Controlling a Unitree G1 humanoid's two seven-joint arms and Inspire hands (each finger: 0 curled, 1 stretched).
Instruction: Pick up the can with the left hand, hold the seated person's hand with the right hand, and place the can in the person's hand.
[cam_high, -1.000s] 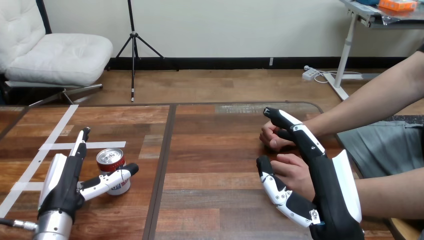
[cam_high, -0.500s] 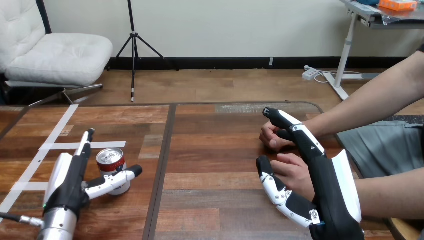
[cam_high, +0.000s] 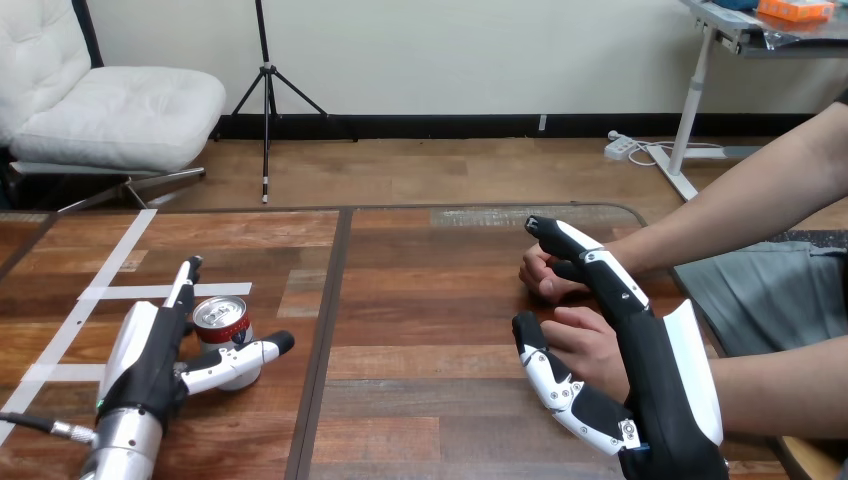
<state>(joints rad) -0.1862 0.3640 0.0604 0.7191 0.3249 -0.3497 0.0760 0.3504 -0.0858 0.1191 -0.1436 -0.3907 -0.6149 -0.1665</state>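
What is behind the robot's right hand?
The person's nearer hand sits between the right hand's thumb and bent fingers; the palm covers its wrist, so contact cannot be judged.

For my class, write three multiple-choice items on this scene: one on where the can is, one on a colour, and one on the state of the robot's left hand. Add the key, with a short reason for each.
1. Where is the can?
A. At the table's right edge.
B. On the table, between the thumb and fingers of the left hand.
C. On the floor.

2. What colour is the band below the can's rim?
A. Red.
B. Blue.
C. Green.

3. How is the left hand?
A. Closed in a fist.
B. Curled round a lifted can.
C. Open, fingers straight beside the can.

Key:
1 B: the can stands upright on the wood between thumb and fingers.
2 A: a red band shows under the silver top.
3 C: the fingers lie straight and the can rests on the table.
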